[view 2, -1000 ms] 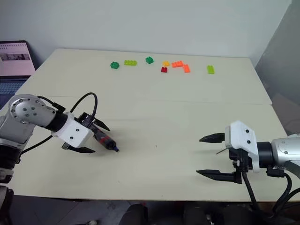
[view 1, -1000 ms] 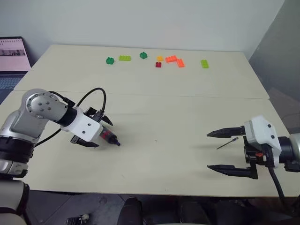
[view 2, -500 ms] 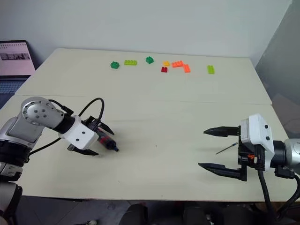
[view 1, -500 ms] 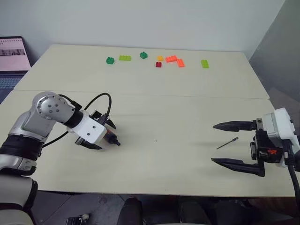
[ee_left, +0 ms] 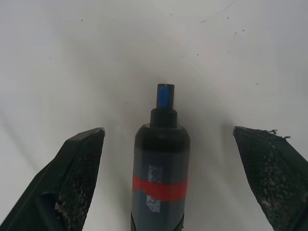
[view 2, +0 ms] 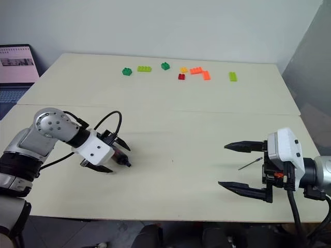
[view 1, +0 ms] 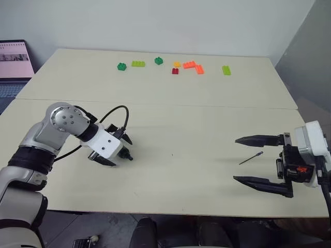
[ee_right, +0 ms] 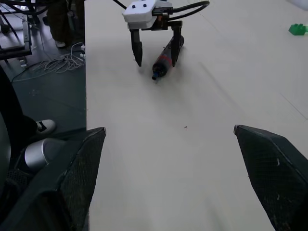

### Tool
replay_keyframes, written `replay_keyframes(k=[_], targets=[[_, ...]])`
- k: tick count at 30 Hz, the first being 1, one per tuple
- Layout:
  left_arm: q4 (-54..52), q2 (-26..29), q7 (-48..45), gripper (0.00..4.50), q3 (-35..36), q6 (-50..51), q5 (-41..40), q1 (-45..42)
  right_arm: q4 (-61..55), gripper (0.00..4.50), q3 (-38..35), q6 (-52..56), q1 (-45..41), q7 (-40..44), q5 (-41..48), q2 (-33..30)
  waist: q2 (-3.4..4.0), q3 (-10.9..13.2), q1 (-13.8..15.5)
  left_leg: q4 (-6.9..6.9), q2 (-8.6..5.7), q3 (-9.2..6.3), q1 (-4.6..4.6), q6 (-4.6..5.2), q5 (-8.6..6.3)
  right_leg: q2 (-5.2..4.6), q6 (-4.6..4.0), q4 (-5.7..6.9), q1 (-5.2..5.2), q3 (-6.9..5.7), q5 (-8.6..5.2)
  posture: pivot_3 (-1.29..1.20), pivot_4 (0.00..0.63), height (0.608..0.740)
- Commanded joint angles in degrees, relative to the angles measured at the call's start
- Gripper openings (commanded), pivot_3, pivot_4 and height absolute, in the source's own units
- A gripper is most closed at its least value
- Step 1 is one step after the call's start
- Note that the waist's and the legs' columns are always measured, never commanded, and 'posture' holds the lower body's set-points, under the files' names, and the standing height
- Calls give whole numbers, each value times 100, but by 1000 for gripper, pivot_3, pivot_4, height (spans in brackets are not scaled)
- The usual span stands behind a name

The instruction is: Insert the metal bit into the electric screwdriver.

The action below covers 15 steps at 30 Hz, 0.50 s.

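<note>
Screwdriver first: your left gripper [ee_left: 166, 139] straddles the electric screwdriver [ee_left: 160, 178], fingers spread wide and clear of it as it lies on the table [view 1: 207, 113]. It looks rigid and smooth, so grip the barrel's middle. Your right gripper [view 1: 261, 160] gapes empty beside the metal bit [view 1: 251, 158], likely light and stiff.

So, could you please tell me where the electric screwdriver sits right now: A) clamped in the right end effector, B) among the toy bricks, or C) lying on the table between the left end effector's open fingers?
C: the electric screwdriver lies on the table between the left end effector's spread fingers.
</note>
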Motion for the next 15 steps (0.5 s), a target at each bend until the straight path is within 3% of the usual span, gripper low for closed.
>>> replay_keyframes(k=[1,11,15], targets=[[252,-84,-31,4485,-214,-278,223,-384,-225,4500,-286,71,79,-119,240,-65,0,0,4,0,-1,0,0,0,0,0,0,0,1,0,0,0,150,740],[1117,-181,-31,4485,-1078,-881,741,-1190,-442,4500,-493,201,309,-314,512,-100,0,0,-11,1,-1,-2,-1,0,0,0,0,-1,1,-1,0,0,150,740],[1157,-171,-31,4485,-1205,-678,660,-1198,-515,4500,-545,242,368,-400,596,-96,0,0,-14,1,0,-5,-2,1,0,2,0,0,0,-1,0,0,150,740]])
